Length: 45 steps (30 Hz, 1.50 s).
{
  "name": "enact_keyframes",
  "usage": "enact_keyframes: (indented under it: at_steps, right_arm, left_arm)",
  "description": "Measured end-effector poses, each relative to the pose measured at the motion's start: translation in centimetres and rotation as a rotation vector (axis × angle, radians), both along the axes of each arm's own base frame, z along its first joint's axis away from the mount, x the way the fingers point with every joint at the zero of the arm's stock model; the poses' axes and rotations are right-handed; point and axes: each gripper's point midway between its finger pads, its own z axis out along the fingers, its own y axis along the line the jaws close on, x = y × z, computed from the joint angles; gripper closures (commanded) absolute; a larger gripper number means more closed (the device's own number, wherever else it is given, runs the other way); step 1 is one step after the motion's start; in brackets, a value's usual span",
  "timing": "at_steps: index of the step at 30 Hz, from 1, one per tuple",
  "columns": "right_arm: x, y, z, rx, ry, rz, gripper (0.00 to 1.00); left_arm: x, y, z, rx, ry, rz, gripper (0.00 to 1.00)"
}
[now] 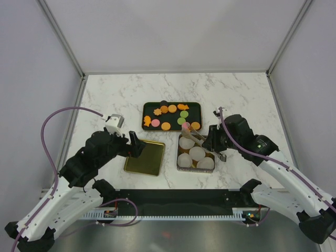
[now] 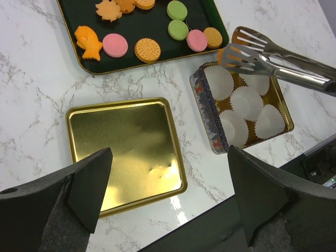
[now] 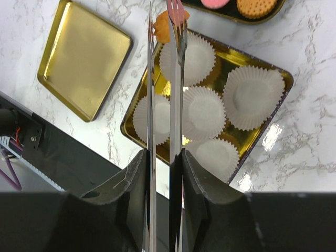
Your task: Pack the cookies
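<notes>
Several cookies (image 1: 172,108), orange, pink and green, lie on a black tray (image 1: 146,106) at mid table; they also show in the left wrist view (image 2: 115,44). My right gripper (image 3: 164,157) is shut on metal tongs (image 3: 176,79). The tong tips pinch an orange cookie (image 3: 163,29) over the far corner of a gold tin (image 3: 283,79) lined with white paper cups (image 3: 205,110). The held cookie also shows in the left wrist view (image 2: 223,54). My left gripper (image 2: 170,173) is open and empty above the gold lid (image 2: 126,147).
The gold lid (image 1: 144,157) lies left of the tin (image 1: 179,167), near the table's front edge. The black tray sits just behind both. Grey walls close in the table on three sides.
</notes>
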Motion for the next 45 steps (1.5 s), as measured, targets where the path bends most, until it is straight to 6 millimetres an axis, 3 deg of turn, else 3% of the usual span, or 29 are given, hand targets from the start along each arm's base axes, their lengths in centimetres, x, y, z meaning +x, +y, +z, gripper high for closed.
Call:
enact_keyframes:
  at_steps: [18,45]
  right_arm:
    - [-2.3,-1.1,-3.8,-0.041,0.092,0.012,0.67]
    - [-2.0,-0.9,-3.7,-0.026,0.082,0.009,0.55]
  left_arm:
    - [0.0,0.0,0.0,0.0,0.0,0.0,0.0]
    - [0.0,0.0,-0.1,0.003,0.004,0.0,0.0]
